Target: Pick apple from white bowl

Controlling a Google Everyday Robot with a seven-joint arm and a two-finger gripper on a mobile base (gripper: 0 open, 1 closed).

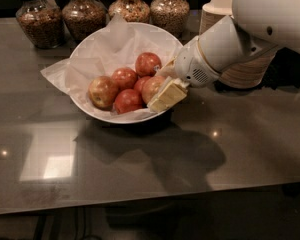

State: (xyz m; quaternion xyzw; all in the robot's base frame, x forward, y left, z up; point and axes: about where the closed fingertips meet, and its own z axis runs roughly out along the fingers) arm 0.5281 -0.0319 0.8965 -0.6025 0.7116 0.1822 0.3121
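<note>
The white bowl (157,38), lined with crumpled white paper (60,75), stands on the dark table at centre left and holds several apples. The pale pinkish-red apple (149,86) lies at the bowl's right side. My gripper (158,90) reaches in over the right rim; one cream finger (167,95) lies against the apple's near side and the other shows behind it. The gripper is shut on this apple, which still rests in the bowl. Smaller deep-red apples (126,100) and a duller yellow-brown apple (102,91) lie to its left.
Several glass jars of grain (85,15) line the back of the table. A stack of beige disposable bowls (242,66) stands at the right, behind my white arm (225,44). The table's front edge (150,204) runs across the bottom.
</note>
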